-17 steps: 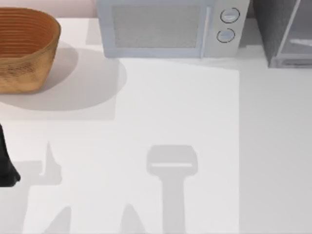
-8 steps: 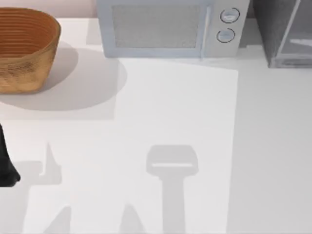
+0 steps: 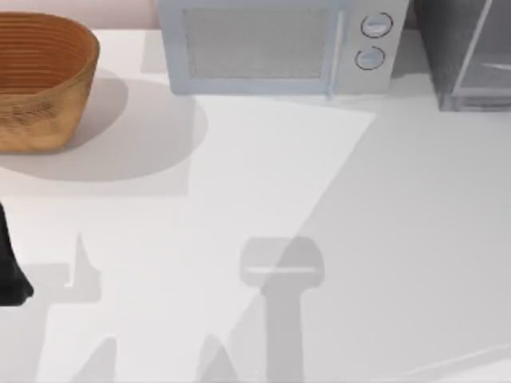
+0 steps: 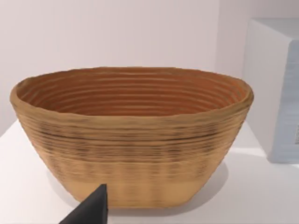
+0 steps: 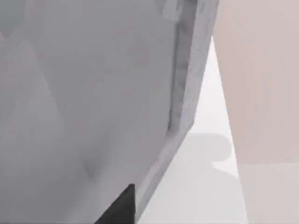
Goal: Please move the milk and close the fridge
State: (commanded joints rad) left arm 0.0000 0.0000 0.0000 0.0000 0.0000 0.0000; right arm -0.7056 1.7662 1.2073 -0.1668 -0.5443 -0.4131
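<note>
My left arm (image 3: 11,271) at table's (image 3: 239,199) left edge | fridge (image 3: 463,52) back right corner | right gripper (image 5: 122,207) beside fridge door | both grips: cannot tell

At the top view's left edge, roughly midway down the table, a dark, near-black tapering part of my left AgileX arm (image 3: 11,267) juts a short way into the picture, narrow at its upper end and broader and rounded at its lower end; in the left wrist view a single black wedge-shaped fingertip of the left gripper (image 4: 91,210) rises from the lower edge, pointed end upward; in the right wrist view a black angular fingertip of the right gripper (image 5: 120,207) likewise stands at the lower edge, its tip pointing upward.
</note>
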